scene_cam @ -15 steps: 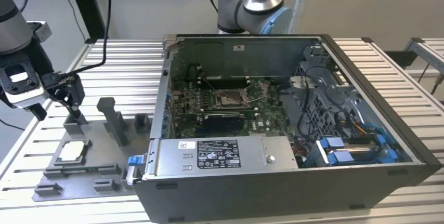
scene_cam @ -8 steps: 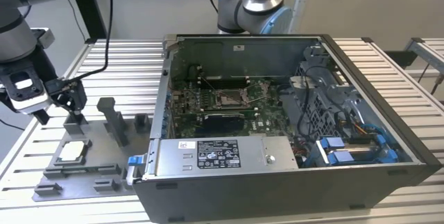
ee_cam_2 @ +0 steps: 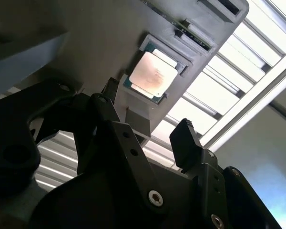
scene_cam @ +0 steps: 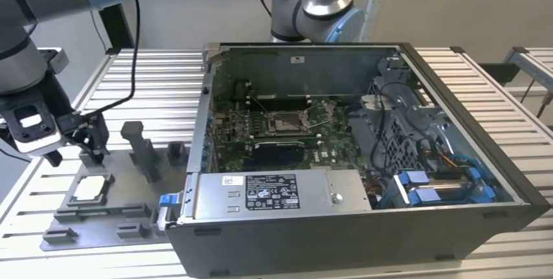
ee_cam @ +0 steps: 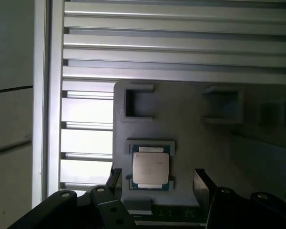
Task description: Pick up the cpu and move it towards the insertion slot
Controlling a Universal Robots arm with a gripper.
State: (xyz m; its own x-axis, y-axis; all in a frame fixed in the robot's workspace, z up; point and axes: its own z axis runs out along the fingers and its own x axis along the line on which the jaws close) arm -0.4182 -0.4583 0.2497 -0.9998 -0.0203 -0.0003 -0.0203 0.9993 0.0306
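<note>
The gripper (scene_cam: 74, 155) is positioned above the grey fixture (scene_cam: 111, 218), which rests on the slatted metal tabletop (scene_cam: 496, 101) at the exterior view's left. The jaws are spread wide and nothing is held between them. In both wrist views the two dark fingers (ee_cam: 203, 183) are seen in the foreground, and the cpu lies below and beyond their tips; no contact with the cpu is shown. In the exterior view the cpu (scene_cam: 90, 189) is seated flat in a square recess of the fixture, silvery top upward, with a pale rim visible around the metal lid. In the second wrist view the cpu (ee_cam_2: 152, 76) is seen beyond the fingertips (ee_cam_2: 183, 137) and apart from them. The insertion slot (scene_cam: 285, 122) is located on the green circuit board (scene_cam: 333, 153) inside the open computer case (scene_cam: 346, 243), well apart from the cpu and toward the exterior view's right of it.
</note>
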